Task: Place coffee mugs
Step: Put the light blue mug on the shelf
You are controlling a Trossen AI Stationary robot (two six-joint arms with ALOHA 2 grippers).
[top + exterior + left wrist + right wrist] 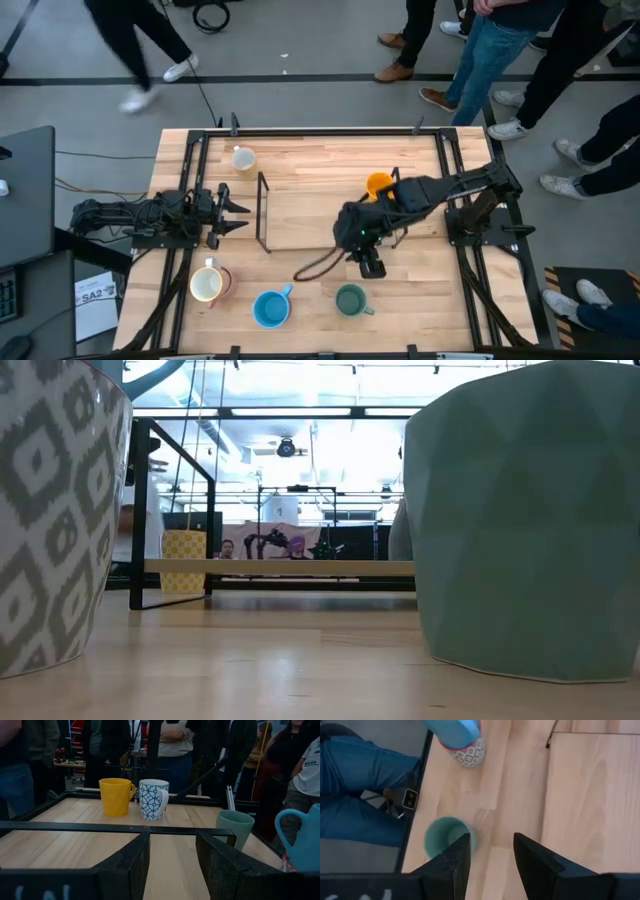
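Several mugs stand upright on their bases on the wooden table (pixel 300 170). Along the near edge are a pink mug with a cream inside, a blue mug (pixel 271 308) (pixel 454 731) and a green mug (pixel 351 299) (pixel 446 836) (pixel 530 520). A cream-yellow mug (pixel 243 158) (pixel 183 560) stands far left. An orange mug (pixel 378 184) (pixel 116 796) stands beside a blue-patterned white mug (pixel 153 799). My right gripper (pixel 371 264) (pixel 490 857) hovers open, pointing down, just beside the green mug. My left gripper (pixel 238 211) (pixel 172 865) waits open at the table's left.
A black wire rack (pixel 263 212) stands upright between the two grippers. A dark cable (pixel 318 266) hangs above the table by the right gripper. Black rails (pixel 300 131) frame the table. Several people stand beyond the far edge (pixel 480 50).
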